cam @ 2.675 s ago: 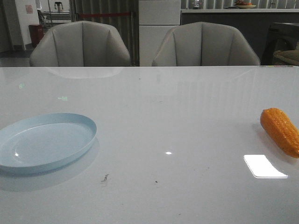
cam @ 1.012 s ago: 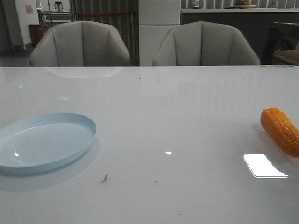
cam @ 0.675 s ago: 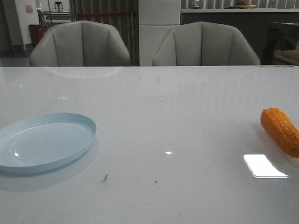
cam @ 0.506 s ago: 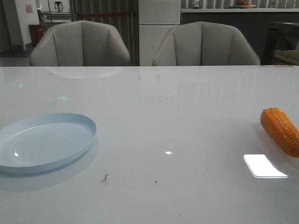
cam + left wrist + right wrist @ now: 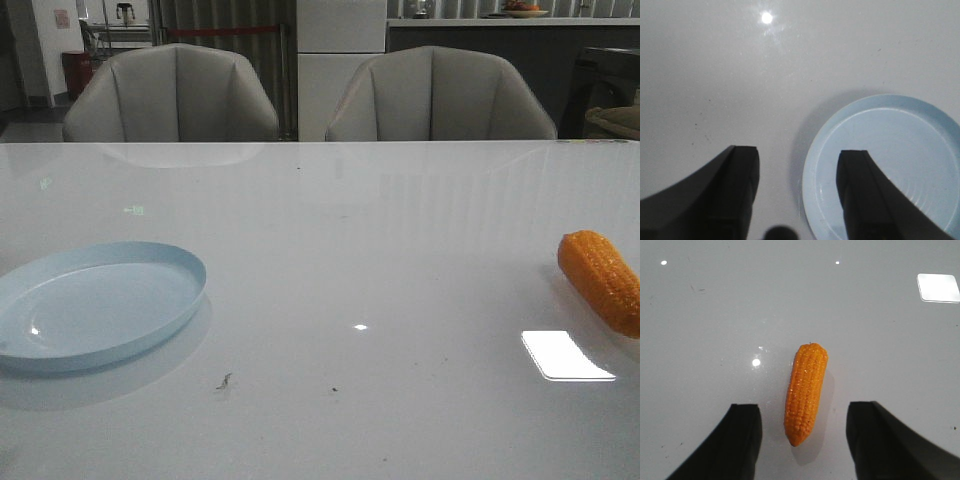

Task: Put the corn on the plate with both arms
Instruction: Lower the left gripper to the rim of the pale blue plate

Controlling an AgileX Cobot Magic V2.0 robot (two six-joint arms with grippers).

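Observation:
The orange corn (image 5: 601, 281) lies on the white table at the far right edge of the front view. In the right wrist view the corn (image 5: 805, 391) lies flat, its tapered tip towards my right gripper (image 5: 805, 412), which is open above the table with a dark finger on each side of that tip, not touching it. The pale blue plate (image 5: 60, 315) sits empty at the left. In the left wrist view my left gripper (image 5: 799, 157) is open above the plate's rim (image 5: 806, 165), one finger over the plate, the other over the table. Neither arm shows in the front view.
Two grey chairs (image 5: 172, 95) (image 5: 440, 97) stand behind the table's far edge. A small dark speck (image 5: 224, 381) lies on the table in front of the plate. A bright window reflection (image 5: 565, 356) shows near the corn.
The plate has not moved. The corn has not moved.

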